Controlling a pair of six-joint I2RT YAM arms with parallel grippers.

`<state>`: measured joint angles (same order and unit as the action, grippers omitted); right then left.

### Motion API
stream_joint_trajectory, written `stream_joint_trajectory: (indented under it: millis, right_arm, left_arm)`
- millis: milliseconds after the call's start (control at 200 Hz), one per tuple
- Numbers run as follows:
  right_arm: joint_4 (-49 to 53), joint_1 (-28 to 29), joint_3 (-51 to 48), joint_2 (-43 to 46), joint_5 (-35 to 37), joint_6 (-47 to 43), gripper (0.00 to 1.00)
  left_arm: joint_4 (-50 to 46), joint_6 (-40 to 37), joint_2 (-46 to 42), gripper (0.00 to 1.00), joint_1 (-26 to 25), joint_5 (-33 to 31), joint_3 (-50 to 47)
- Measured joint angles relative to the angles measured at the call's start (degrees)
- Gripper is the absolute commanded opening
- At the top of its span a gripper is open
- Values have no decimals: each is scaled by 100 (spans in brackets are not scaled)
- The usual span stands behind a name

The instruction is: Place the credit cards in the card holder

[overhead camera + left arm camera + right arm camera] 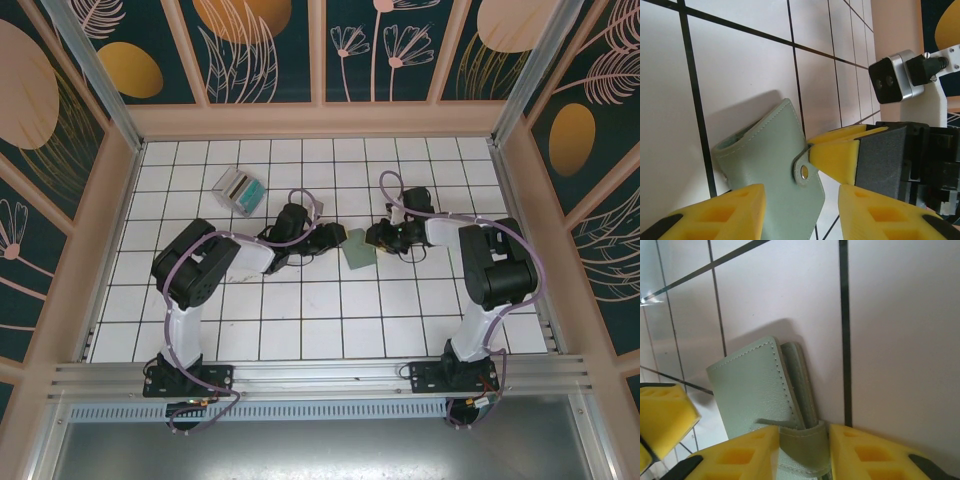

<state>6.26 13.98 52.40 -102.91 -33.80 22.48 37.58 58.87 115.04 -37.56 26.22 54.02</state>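
Note:
The sage-green card holder [358,250] lies on the white tiled floor between both grippers. The credit cards [238,190] sit in a fanned grey and teal pile at the back left, away from both arms. My left gripper [335,240] reaches the holder from the left. In the left wrist view its jaws [800,215] straddle the holder [770,165], with a gap on the right side, so it is open. My right gripper [378,238] comes from the right. Its yellow fingers [875,455] press on the holder's snap flap [802,440].
The right wrist's camera block [892,77] hangs close above the holder. Peach walls [110,230] bound the tiled floor on three sides. An aluminium rail [320,375] with both arm bases runs along the near edge.

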Motion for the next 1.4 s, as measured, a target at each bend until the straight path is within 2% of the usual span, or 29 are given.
stream_joint_trajectory:
  millis: [420, 525, 571, 616, 676, 726, 766, 1276, 1401]
  right_arm:
    - [-326, 83, -83, -2, -382, 326, 27]
    - [-354, 118, -83, -2, -391, 358, 27]
    - [-354, 122, -83, -2, -396, 363, 26]
    - [-354, 125, -83, -11, -396, 367, 26]
    - [-358, 125, -83, -22, -393, 402, 24]
    - [-369, 125, -83, -31, -393, 428, 24]
    - [-382, 125, -83, -33, -393, 448, 24]
    - [-540, 199, -146, -87, -424, 647, 18]
    - [-597, 227, -146, -90, -452, 662, 18]
  left_arm:
    - [-424, -118, -131, 50, -31, -481, -177]
    - [-444, -114, -153, 46, -57, -514, -197]
    - [-463, -107, -151, 38, -66, -525, -195]
    - [-476, -83, -140, 37, -72, -514, -195]
    - [-487, -48, -107, 41, -76, -518, -195]
    - [-485, -46, -111, 55, -79, -527, -195]
    - [-468, -4, -144, 57, -96, -518, -190]
    - [-1147, 195, -708, 55, -400, -1003, -518]
    - [-1193, 321, -708, 48, -439, -1047, -516]
